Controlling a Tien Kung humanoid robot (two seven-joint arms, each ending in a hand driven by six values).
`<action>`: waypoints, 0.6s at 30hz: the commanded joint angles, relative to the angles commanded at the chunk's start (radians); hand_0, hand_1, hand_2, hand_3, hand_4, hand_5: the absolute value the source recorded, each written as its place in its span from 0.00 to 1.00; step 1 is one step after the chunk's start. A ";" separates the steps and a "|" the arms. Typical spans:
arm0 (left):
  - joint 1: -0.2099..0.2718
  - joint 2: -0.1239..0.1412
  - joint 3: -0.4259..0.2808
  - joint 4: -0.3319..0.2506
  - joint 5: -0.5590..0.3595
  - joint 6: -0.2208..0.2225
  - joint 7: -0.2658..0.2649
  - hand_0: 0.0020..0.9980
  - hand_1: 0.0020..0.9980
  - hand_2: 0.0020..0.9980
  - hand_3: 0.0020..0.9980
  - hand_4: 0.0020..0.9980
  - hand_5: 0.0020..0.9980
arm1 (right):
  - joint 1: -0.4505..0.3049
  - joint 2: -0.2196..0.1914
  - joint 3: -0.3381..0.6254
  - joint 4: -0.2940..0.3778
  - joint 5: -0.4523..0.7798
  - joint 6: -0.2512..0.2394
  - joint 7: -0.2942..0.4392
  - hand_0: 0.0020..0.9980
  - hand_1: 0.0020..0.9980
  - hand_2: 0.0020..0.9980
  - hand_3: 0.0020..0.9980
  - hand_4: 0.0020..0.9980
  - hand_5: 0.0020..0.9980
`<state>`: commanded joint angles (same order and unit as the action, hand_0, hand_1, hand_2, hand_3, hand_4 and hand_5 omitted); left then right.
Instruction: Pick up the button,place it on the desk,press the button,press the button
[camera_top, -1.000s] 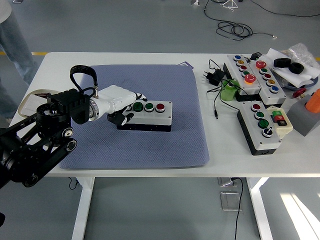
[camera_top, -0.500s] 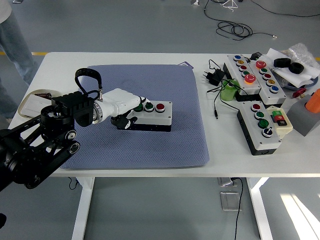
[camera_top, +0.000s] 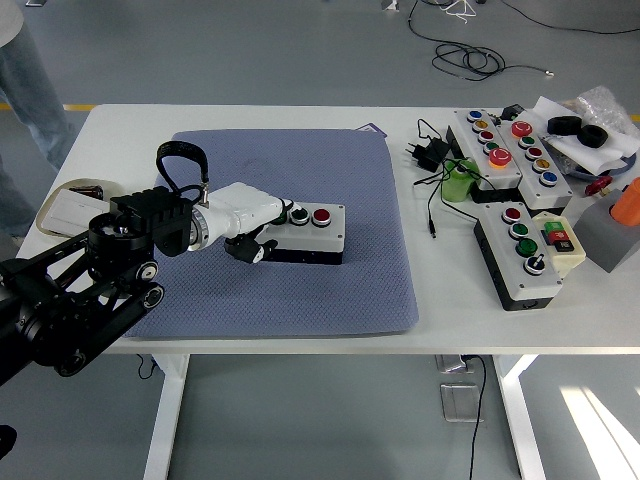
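Head view. Button box (camera_top: 305, 232) lies flat on blue mat (camera_top: 330, 290), near mat centre, w/ green and red buttons along its top. Left hand (camera_top: 245, 215) rests over box's left end, fingers curled down onto the buttons there; thumb against box's near side. Other button boxes (camera_top: 520, 255) sit at table's (camera_top: 300, 115) right edge.

No text legible anywhere — none at all.

White left hand (camera_top: 250, 212) on a black arm (camera_top: 80, 290). Grey-topped, black-sided button box (camera_top: 305, 232) shows 1 green and 1 red button. Blue-grey mat (camera_top: 300, 290), finely dotted, on the white table (camera_top: 250, 118). Far right: bright green roll (camera_top: 459, 182), orange object (camera_top: 628, 203).
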<state>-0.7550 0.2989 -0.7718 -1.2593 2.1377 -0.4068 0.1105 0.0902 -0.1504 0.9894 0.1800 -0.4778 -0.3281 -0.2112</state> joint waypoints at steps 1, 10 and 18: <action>-0.001 0.000 0.001 0.003 0.000 -0.004 0.002 0.08 0.11 0.12 0.90 0.50 0.13 | 0.001 0.000 0.000 0.000 0.000 0.000 0.000 0.79 0.80 0.82 0.75 0.41 0.48; -0.002 0.002 -0.008 -0.004 -0.001 0.010 -0.001 0.08 0.11 0.12 0.90 0.50 0.14 | 0.004 0.000 0.001 0.000 0.003 0.000 0.001 0.79 0.80 0.82 0.75 0.41 0.48; -0.009 -0.001 -0.026 -0.046 -0.007 0.056 -0.012 0.08 0.11 0.12 0.90 0.50 0.13 | 0.007 -0.001 0.000 0.000 0.006 0.001 0.004 0.79 0.80 0.82 0.75 0.41 0.48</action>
<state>-0.7643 0.2978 -0.7976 -1.3053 2.1306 -0.3506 0.0983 0.0972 -0.1513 0.9890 0.1800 -0.4716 -0.3267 -0.2070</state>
